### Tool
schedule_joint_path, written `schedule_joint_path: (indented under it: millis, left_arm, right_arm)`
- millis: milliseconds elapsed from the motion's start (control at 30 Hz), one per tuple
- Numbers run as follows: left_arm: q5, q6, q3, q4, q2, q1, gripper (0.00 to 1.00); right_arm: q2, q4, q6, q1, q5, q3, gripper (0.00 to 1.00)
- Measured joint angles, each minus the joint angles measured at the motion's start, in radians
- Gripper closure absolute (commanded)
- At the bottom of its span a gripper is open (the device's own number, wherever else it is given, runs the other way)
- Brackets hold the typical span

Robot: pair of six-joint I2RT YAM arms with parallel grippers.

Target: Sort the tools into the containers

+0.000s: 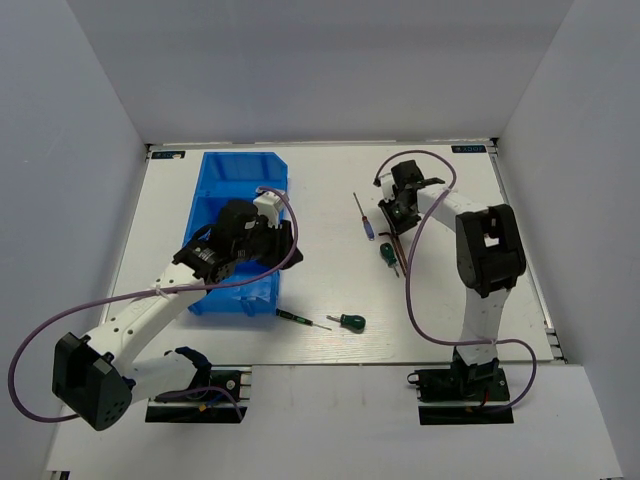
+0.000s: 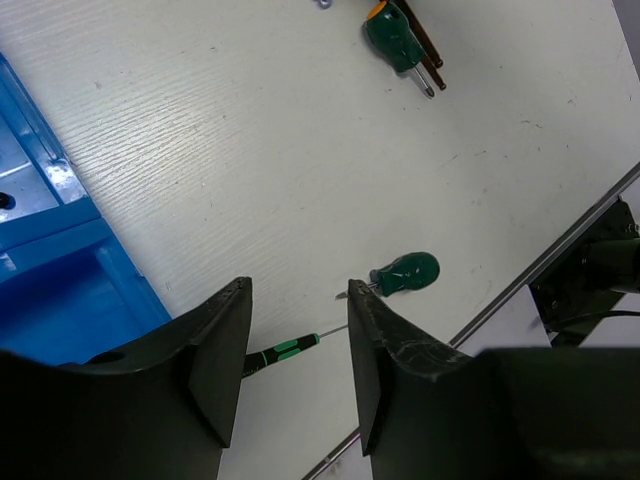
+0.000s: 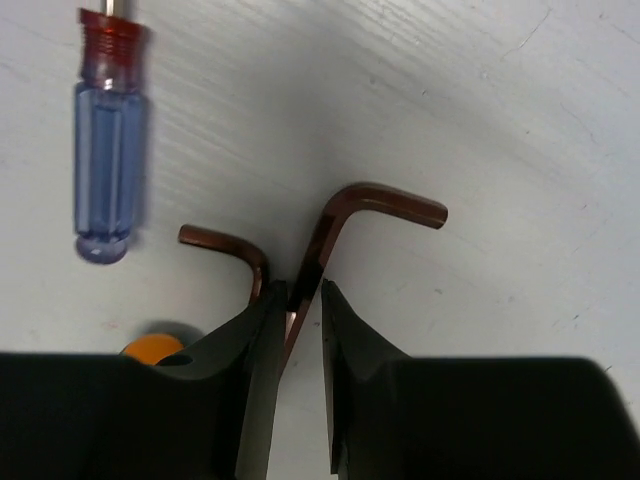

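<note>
Right fingers: the right fingers [image 3: 268,320] are still slightly open around the long shank of the larger hex key [image 3: 345,215], mid-frame in the right wrist view. The straight shank likely gives the surest hold. The key is still on the desk [image 1: 320,190].
Left fingers: the left fingers [image 2: 232,320] stand apart with nothing between them, by the right-hand rim of the blue bins [image 1: 215,170], seemingly free for another tool.
Bins: upper left of the top view, well apart from the larger hex key.
Crowding the grasp: a smaller hex key [image 3: 235,245] sits just left of the larger one, beside a finger. The blue-handled screwdriver [image 3: 105,150] lies upper left, and a green screwdriver [image 1: 386,253] lies near. Lifting may drag the small key.
Loose tools: a slim dark screwdriver [image 2: 285,350] and a second green screwdriver [image 2: 405,272] lie on the desk, lower middle of the top view.
Obstacle: the left arm lies across the bins and may block the drop.
</note>
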Motion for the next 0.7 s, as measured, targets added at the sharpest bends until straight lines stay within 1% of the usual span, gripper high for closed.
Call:
schedule_joint_path:
  millis: [133, 267, 300, 333, 400, 567, 700]
  left_arm:
    - [-0.002, 0.000, 0.002, -0.003, 0.001, 0.000, 0.46]
    - [-0.003, 0.000, 0.011, -0.003, 0.011, 0.000, 0.46]
    - [-0.003, 0.000, 0.011, -0.003, 0.014, 0.000, 0.46]
    - [-0.003, 0.000, 0.011, -0.004, 0.017, 0.000, 0.46]
    - [-0.003, 0.000, 0.011, -0.004, 0.020, 0.000, 0.46]
    - [-0.003, 0.000, 0.011, -0.003, 0.021, 0.000, 0.46]
    - [-0.003, 0.000, 0.011, 0.005, 0.027, 0.000, 0.46]
  right_arm:
    - [0.027, 0.015, -0.008, 0.004, 0.031, 0.020, 0.74]
    - [0.034, 0.014, -0.008, 0.003, 0.027, 0.027, 0.74]
    - [0.035, 0.014, -0.007, 0.003, 0.021, 0.027, 0.76]
    - [0.035, 0.013, -0.007, 0.003, 0.012, 0.027, 0.88]
    - [0.035, 0.012, -0.003, 0.003, -0.003, 0.027, 1.00]
    - [0.039, -0.002, -0.001, -0.007, -0.029, 0.039, 1.00]
    - [0.071, -0.063, -0.003, -0.017, -0.076, 0.110, 1.00]
